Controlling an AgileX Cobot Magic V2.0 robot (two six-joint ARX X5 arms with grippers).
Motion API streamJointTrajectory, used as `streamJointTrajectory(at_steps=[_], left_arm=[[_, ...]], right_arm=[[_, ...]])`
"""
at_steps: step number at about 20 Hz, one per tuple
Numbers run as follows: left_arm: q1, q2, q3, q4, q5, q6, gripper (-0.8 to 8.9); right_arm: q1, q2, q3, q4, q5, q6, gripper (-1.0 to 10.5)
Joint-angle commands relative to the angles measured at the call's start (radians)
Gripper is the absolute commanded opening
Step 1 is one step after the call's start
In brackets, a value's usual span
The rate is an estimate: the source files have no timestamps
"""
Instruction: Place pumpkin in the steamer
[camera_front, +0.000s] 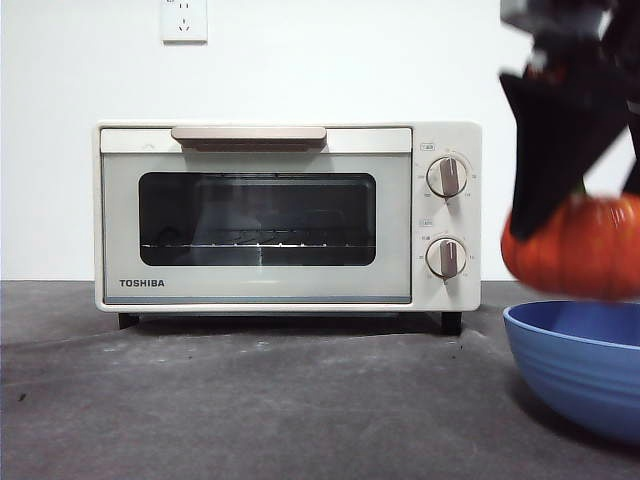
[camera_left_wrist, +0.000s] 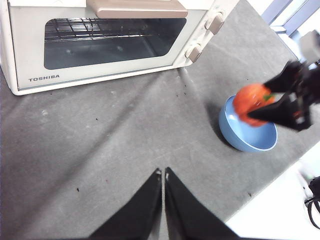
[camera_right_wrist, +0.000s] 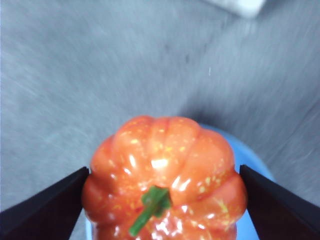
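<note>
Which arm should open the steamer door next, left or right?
Left. The left gripper is shut and empty, facing the steamer, whose door is closed. The right gripper holds the pumpkin above the blue bowl.

Right gripper (camera_front: 580, 190): two matte black, wedge-shaped jaws tapering to points, plain flat faces without visible markings, seen at the upper right of the front view beneath a blurred grey-and-black wrist housing with a small orange-red spot. Left gripper (camera_left_wrist: 163, 172): two matching black tapered jaws.
</note>
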Motion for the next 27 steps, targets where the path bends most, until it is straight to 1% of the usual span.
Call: streamJointTrajectory(at_steps=[1,4,7,9,11,13,14,19,22,24,27], left_arm=[[-0.002,0.003,0.022,0.011,0.006,0.014,0.16],[-0.002,0.003,0.022,0.011,0.006,0.014,0.16],[-0.002,0.003,0.022,0.011,0.006,0.014,0.16],[-0.002,0.003,0.022,0.011,0.005,0.014,0.16],[-0.002,0.003,0.022,0.011,0.005,0.013,0.16],[-0.002,0.003,0.022,0.010,0.005,0.013,0.16],[-0.003,0.003,0.022,0.010,0.005,0.013,0.16],[-0.023,0.006,0.022,0.018,0.003,0.004,0.16],[-0.052,0.021,0.022,0.083,-0.018,-0.045,0.17],[-0.073,0.047,0.022,0.148,-0.019,-0.082,0.17],[-0.116,0.109,0.022,0.267,-0.068,-0.139,0.17]], right_arm=[[0.005,0.016,-0.052,0.064,-0.002,0.056,4.1],[0.005,0.026,-0.109,0.109,0.013,0.076,4.1],[0.005,0.047,-0.138,0.114,0.049,0.080,4.1],[0.005,0.052,-0.140,0.115,0.065,0.080,4.4],[0.005,0.052,-0.140,0.114,0.067,0.079,4.5],[0.005,0.052,-0.140,0.111,0.065,0.079,5.0],[0.005,0.052,-0.140,0.110,0.064,0.079,5.1],[0.005,0.034,-0.134,0.111,0.064,0.078,5.2],[0.005,-0.021,-0.098,0.100,0.067,0.077,5.2],[0.005,-0.064,-0.052,0.062,0.092,0.071,5.2],[0.005,-0.120,0.020,0.027,0.089,0.070,5.2]])
